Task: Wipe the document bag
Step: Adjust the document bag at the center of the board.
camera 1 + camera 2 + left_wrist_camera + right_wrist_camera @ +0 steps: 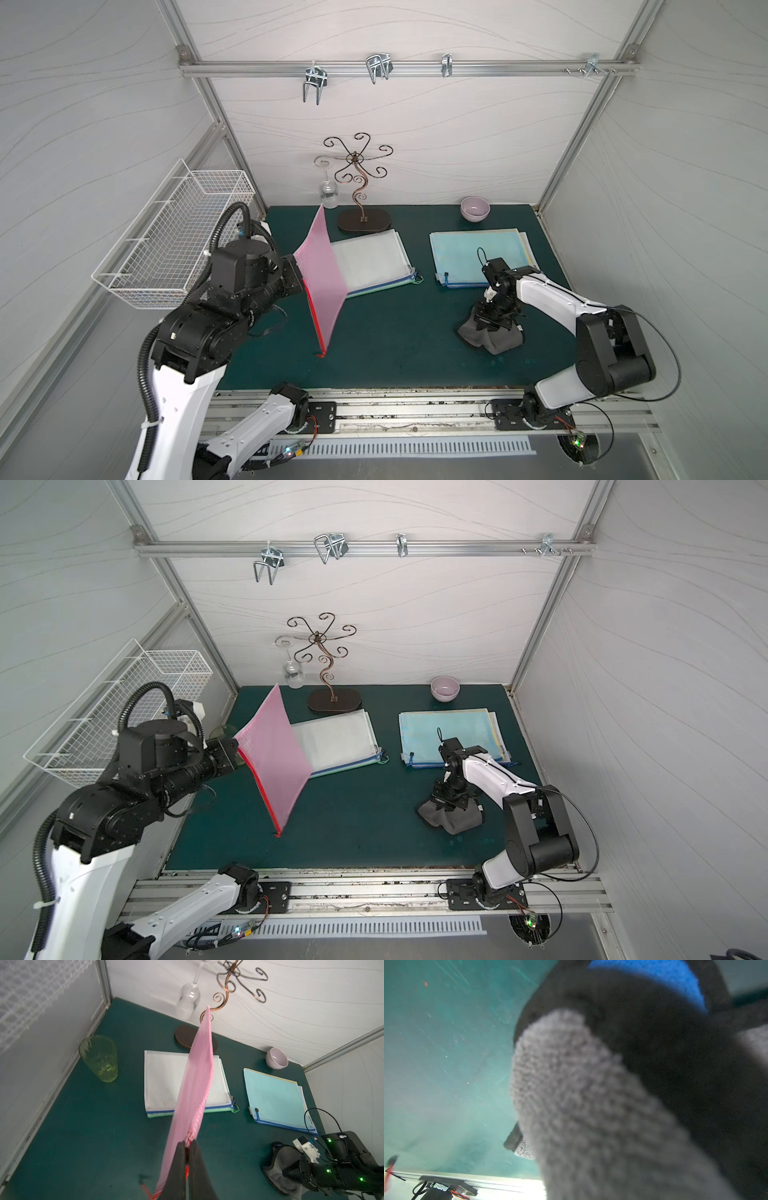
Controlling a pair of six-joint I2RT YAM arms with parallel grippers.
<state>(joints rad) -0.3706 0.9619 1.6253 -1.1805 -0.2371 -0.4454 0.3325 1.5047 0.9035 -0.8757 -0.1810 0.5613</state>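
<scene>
Left gripper [188, 1144]: jaws pinched narrow on a corner of the pink bag [323, 266], at the end of its red zip edge. Bag is off the table, held on edge like a sail over the left half of the mat [395, 345]. Zip edge runs from the grip down and toward the front. Its low corner hangs close to the mat, contact not clear. Opposite corner points up and back. Long axis roughly front to back, so one broad face is turned toward the right arm.

Right gripper [493, 322]: down on the grey cloth [496, 338], jaws closed narrow with cloth bunched around and between them. Right wrist view is filled with grey pile. Reads as a hold on the cloth, which rests on the mat at right-front.

Key relation: bag lies to the left of the cloth gripper, well apart, bare mat between. White stack [370, 257] lies flat just behind the bag's free edge. Blue stack [482, 253] lies behind the right gripper.

Judgement: left arm is the holder, right arm the wiper. Next move calls for lifting the cloth and carrying it leftward to meet the facing side square on. Bag is limp mesh held at one corner only, so a push will likely swing it away. Light strokes, along the long axis
</scene>
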